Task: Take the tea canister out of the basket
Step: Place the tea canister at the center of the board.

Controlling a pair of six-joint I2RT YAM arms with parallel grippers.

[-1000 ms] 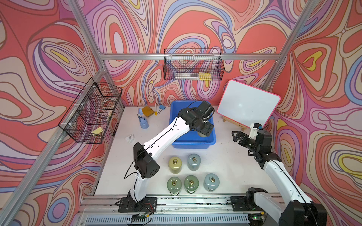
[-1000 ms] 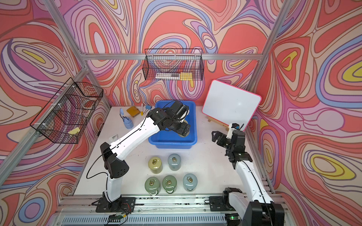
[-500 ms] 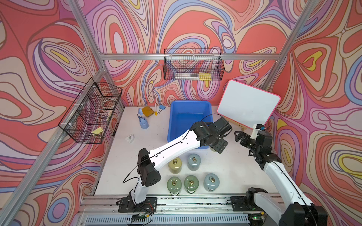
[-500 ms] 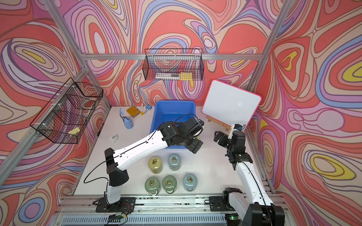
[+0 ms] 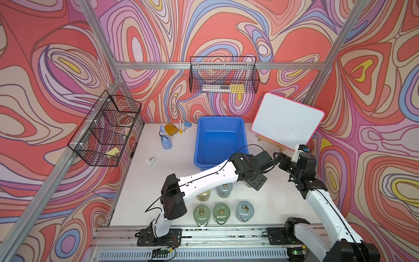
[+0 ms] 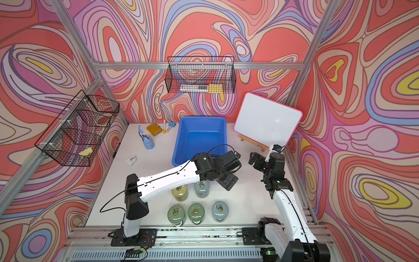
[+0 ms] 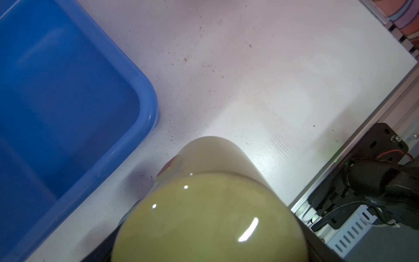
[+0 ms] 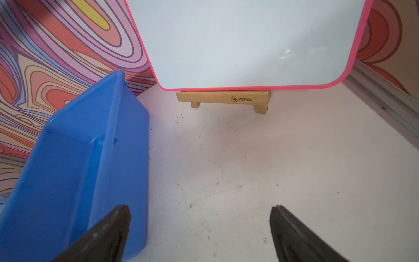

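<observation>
The left tool grips a glossy yellow-green tea canister, plain only in the left wrist view; the right tool stands open.

Both top views look steeply down on everything; the close wrist views share the basket.

This was a robot laboratory test cell. A white table was boxed in by an aluminium frame carrying panels printed with red, purple and cream swirls. On the near side of the blue basket, past rows of canisters, two white-and-black arms were mounted on a slotted metal rail with loose wiring. Black wire baskets hung from the frame behind the basket and off to its left. A small whiteboard on a wooden easel stood just beside it.
</observation>
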